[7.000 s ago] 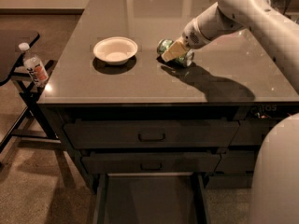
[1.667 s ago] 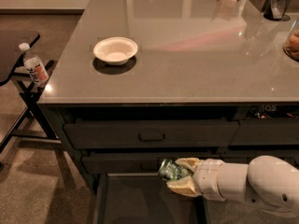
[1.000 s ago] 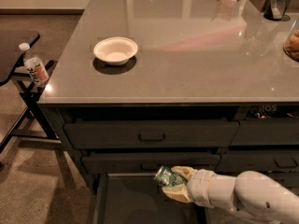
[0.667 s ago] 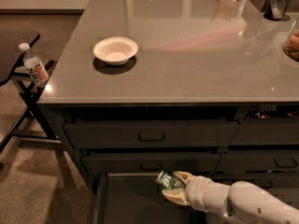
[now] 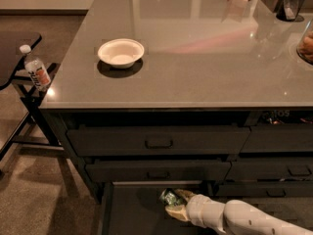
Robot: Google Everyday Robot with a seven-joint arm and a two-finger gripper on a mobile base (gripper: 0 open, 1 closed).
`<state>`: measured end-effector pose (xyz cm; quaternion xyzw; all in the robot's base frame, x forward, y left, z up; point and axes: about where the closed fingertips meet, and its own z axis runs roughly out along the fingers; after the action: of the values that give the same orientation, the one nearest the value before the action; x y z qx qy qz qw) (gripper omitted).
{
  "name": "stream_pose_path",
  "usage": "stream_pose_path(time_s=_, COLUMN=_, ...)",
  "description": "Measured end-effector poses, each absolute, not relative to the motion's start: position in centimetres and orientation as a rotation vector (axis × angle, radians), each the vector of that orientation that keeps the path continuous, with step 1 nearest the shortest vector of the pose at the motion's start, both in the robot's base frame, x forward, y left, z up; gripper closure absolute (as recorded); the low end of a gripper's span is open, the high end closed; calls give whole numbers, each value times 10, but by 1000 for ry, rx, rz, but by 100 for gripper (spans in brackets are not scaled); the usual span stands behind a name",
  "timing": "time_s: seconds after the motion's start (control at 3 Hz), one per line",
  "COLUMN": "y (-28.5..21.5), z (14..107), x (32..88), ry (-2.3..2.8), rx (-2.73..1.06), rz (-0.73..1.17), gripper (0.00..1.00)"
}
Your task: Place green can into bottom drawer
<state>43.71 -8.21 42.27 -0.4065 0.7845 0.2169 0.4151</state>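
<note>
Fingers [image 5: 177, 212] of your gripper [image 5: 172, 202] close around the green can [image 5: 169, 197], held tilted at the lower centre of the frame, over the open bottom drawer [image 5: 131, 215] and just under the closed drawer front above it. Since the frame a moment ago, the can and the gripper have sunk lower and slightly left, with the arm now reaching in from the lower right corner. At upper left, the white bowl [image 5: 121, 52] sits unmoved on the countertop [image 5: 205, 67].
</note>
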Motion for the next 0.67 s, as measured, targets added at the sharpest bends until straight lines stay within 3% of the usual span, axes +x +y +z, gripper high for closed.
stream_pose_path(time_s=0.67, y=-111, z=360, x=459, ry=2106, rx=-953, rz=470, gripper=100)
